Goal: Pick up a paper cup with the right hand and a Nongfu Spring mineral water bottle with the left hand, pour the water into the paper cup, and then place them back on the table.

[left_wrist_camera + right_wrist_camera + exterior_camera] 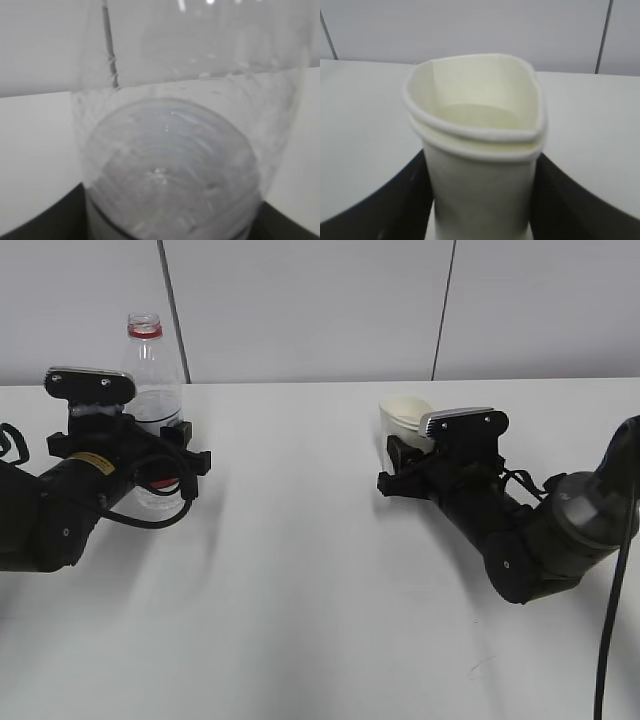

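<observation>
The clear Nongfu Spring bottle (153, 375) stands upright at the far left, with a red ring at its open neck. My left gripper (165, 458) is shut on its lower body, over the red label. In the left wrist view the bottle (170, 165) fills the frame between the dark fingers (35, 227). The white paper cup (404, 417) is right of centre. My right gripper (396, 468) is shut on it. In the right wrist view the cup (480, 170) has its rim squeezed out of round, shows two stacked rolled rims, and sits between black fingers (385, 200). Any water inside cannot be told.
The white table (300, 590) runs wide between the two arms and toward the front. A small dark scuff (478, 668) marks it at the front right. A black cable (612, 600) hangs along the right edge. A pale panelled wall stands behind.
</observation>
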Tool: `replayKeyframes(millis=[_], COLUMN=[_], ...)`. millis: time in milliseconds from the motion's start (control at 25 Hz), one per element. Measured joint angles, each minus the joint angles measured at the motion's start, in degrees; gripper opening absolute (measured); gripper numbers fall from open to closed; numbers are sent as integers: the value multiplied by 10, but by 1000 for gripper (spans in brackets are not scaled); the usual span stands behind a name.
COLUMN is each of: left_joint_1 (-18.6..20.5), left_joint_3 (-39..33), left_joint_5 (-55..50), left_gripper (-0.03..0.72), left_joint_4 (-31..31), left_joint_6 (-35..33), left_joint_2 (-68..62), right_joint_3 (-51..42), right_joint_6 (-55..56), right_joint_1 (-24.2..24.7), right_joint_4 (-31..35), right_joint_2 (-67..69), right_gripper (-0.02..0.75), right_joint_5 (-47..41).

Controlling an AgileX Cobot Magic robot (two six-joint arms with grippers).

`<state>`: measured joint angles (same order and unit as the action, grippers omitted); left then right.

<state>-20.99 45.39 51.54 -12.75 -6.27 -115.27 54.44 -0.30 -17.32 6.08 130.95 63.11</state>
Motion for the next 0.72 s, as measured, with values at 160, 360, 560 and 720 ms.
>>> replayKeyframes(millis=[160,360,560,720], left_joint_1=[0,0,0,0], left_joint_3=[0,0,0,0], left_joint_5=[0,0,0,0], left_gripper=[394,394,394,394], left_joint_4=[6,13,13,13], left_joint_6=[0,0,0,0], left_joint_2=[0,0,0,0], right_joint_3=[0,0,0,0], right_joint_6=[0,0,0,0], right_joint_1=[0,0,0,0], right_joint_4=[9,11,12,12], right_joint_2=[21,29,32,33], right_gripper=[402,402,402,402], right_joint_5=[22,36,38,41])
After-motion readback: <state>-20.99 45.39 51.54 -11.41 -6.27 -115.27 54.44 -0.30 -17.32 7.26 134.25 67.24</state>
